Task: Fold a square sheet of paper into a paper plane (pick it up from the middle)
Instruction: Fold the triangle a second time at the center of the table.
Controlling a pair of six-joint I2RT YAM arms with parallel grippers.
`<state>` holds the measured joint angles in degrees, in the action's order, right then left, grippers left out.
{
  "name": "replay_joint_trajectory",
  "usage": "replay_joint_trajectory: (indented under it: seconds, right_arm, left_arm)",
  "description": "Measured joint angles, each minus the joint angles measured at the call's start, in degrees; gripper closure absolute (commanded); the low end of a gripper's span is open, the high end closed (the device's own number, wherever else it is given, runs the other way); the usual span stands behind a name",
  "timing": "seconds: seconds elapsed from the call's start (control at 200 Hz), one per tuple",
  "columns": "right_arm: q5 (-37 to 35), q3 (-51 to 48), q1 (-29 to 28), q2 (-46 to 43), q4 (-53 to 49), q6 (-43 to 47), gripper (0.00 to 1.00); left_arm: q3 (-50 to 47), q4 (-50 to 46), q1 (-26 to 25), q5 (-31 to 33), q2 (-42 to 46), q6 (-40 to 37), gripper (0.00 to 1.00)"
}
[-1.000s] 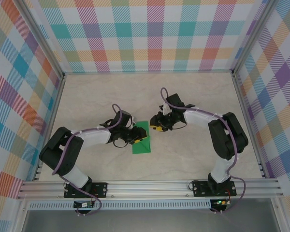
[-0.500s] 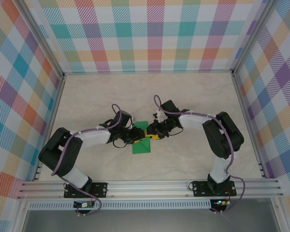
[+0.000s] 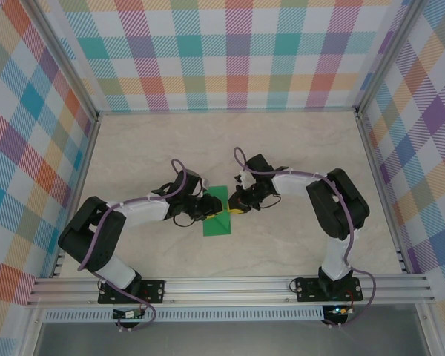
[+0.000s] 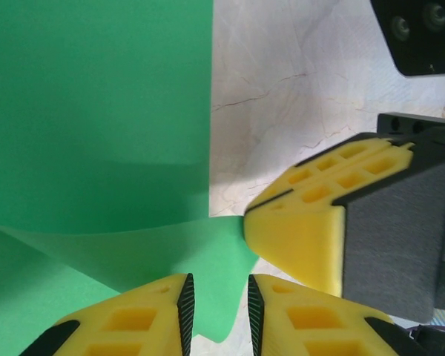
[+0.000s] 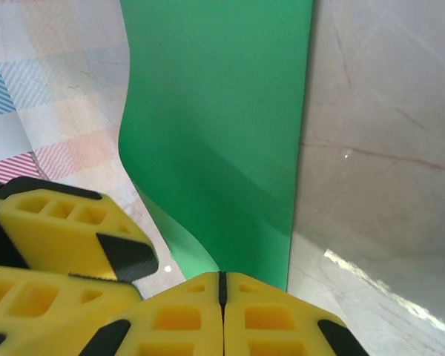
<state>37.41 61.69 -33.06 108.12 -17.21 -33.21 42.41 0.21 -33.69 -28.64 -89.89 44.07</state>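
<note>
The left gripper (image 4: 216,311) has its 2 yellow fingers (image 4: 133,322) a narrow slot apart, and a lifted flap of the square sheet of paper (image 4: 96,111) passes through that slot without either pad visibly pressing on it. The rest of the green sheet spreads ahead of these jaws and to their left, flat on the pale table (image 4: 282,89), its straight edge running away just ahead of the slot. Ahead and to the right of the slot, close by, sits the right gripper (image 4: 246,222), tip toward the flap's pointed end and touching it. Seen from its own wrist, the right gripper's 2 fingers (image 5: 178,319) are pressed fully together with only a seam between them; the curled edge of the sheet comes down to that seam, so the flap looks pinched at the very tips. Beyond these jaws the paper stretches straight ahead, its right edge lying slightly right of the seam. From above, the sheet (image 3: 216,222) lies between the 2 grippers, which meet over its middle: the left gripper (image 3: 208,210) over its left side, the right gripper (image 3: 234,208) at its right edge.
</note>
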Motion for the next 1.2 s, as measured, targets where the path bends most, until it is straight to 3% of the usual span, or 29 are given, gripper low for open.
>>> replay_joint_trajectory:
  seconds: [1.202]
  right_arm:
    - [0.37,5.18,0.00,5.97,-3.45,5.07,0.92]
  left_arm:
    - [0.02,-0.11,0.00,-0.15,-3.72,-0.02,0.76]
